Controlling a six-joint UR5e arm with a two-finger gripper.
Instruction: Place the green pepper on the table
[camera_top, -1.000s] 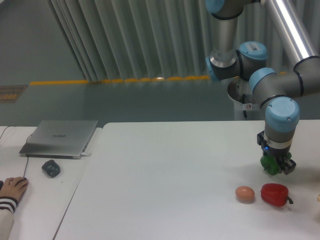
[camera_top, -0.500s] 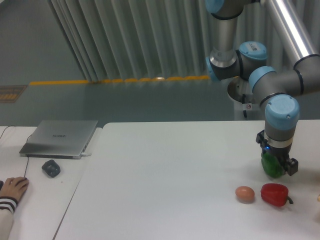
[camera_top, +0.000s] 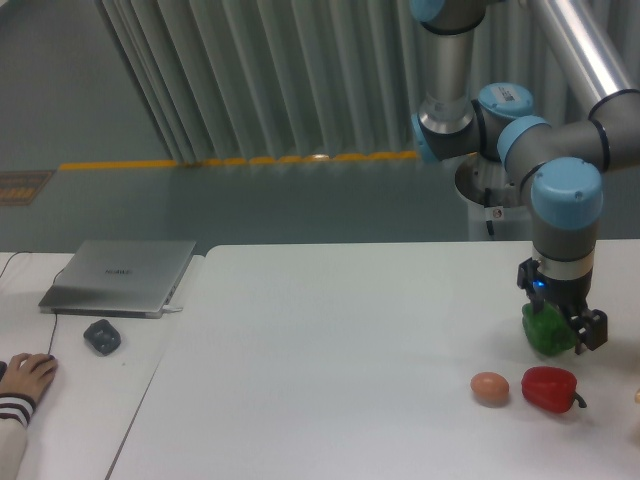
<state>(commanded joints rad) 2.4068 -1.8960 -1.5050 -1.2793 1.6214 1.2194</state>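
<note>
Green pepper on the worktop, let go by the rising gripper.

Fixed camera: the gripper (camera_top: 556, 334) has its fingers open above the green pepper (camera_top: 545, 331) at the right side of the white worktop (camera_top: 330, 370), just beyond the red pepper (camera_top: 549, 389) and the egg (camera_top: 490, 388). The pepper rests on the surface. The placing step looks nearly done; next would be lifting further straight up, clear of the red pepper. No containers are in view.
</note>
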